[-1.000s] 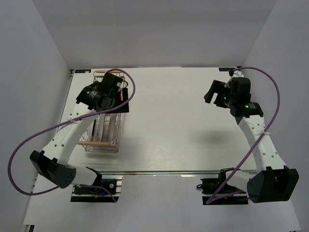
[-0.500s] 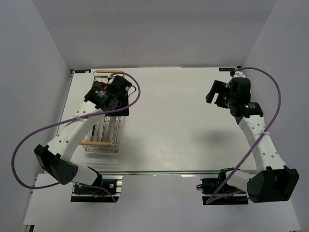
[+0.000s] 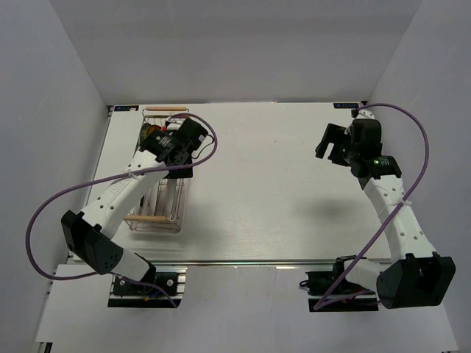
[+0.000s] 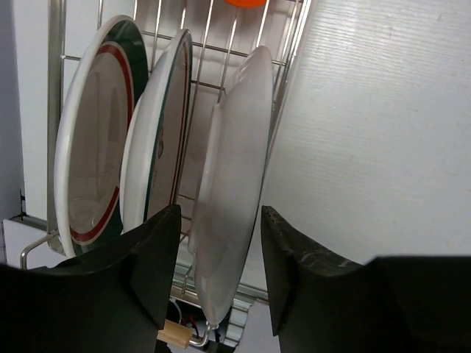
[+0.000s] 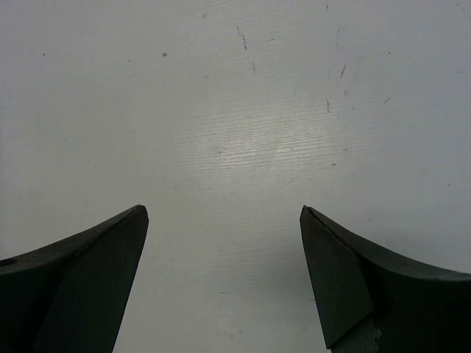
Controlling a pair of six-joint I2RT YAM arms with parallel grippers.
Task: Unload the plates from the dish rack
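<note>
The dish rack (image 3: 174,207) is a silver wire basket at the table's left, also in the left wrist view (image 4: 213,51). Three plates stand on edge in it: two white ones with green-red rims (image 4: 92,140) (image 4: 158,140) and a third showing a plain white back (image 4: 235,162). My left gripper (image 3: 173,143) hovers over the rack's far half. In the left wrist view it (image 4: 219,272) is open, its fingers on either side of the third plate's rim with small gaps. My right gripper (image 3: 331,143) (image 5: 224,243) is open and empty above the bare table at far right.
The rack has wooden rod handles at its near end (image 3: 151,218) and far end (image 3: 165,109). An orange-red object (image 4: 246,2) shows at the top edge of the left wrist view, deeper in the rack. White walls enclose the table on three sides.
My left gripper has barely moved over the rack but has turned at the wrist. The right arm has hardly moved.
</note>
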